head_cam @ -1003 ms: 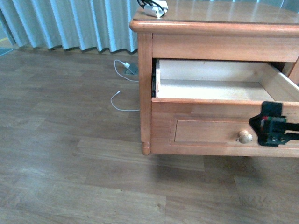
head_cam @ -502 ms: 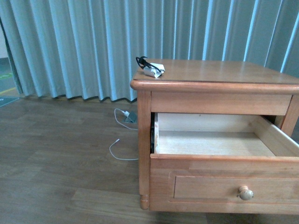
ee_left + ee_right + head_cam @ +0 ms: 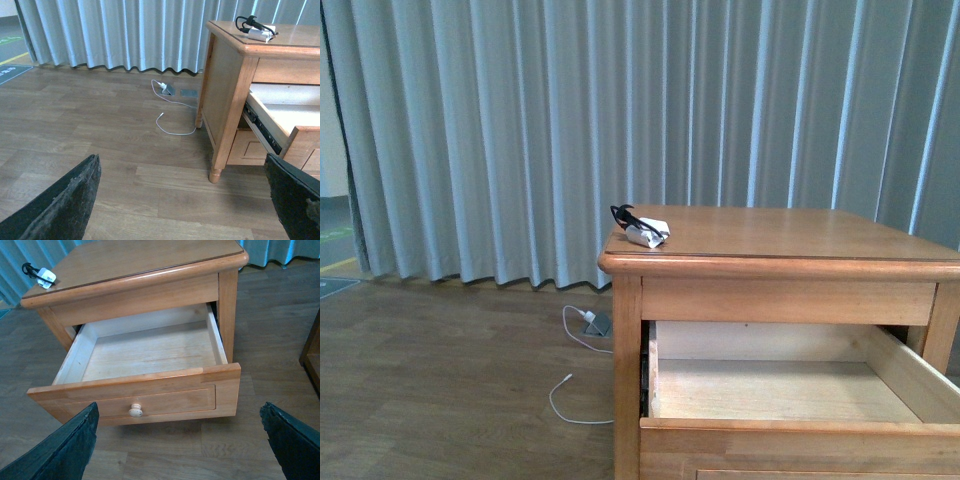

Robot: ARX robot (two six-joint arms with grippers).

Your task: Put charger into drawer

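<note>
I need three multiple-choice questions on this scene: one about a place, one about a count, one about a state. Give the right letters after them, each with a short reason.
1. Where does the charger lie?
A. in the drawer
B. on the nightstand top, near a corner
C. on a chair

2. How many knobs does the drawer front carry?
A. one
B. two
C. none

3. In what state is the drawer?
A. shut
B. open, with the charger inside
C. open and empty

Answers: 1 B, because the front view shows it on the top, by the corner. 2 A, because the right wrist view shows a single round knob. 3 C, because its pale interior is pulled out and bare.
</note>
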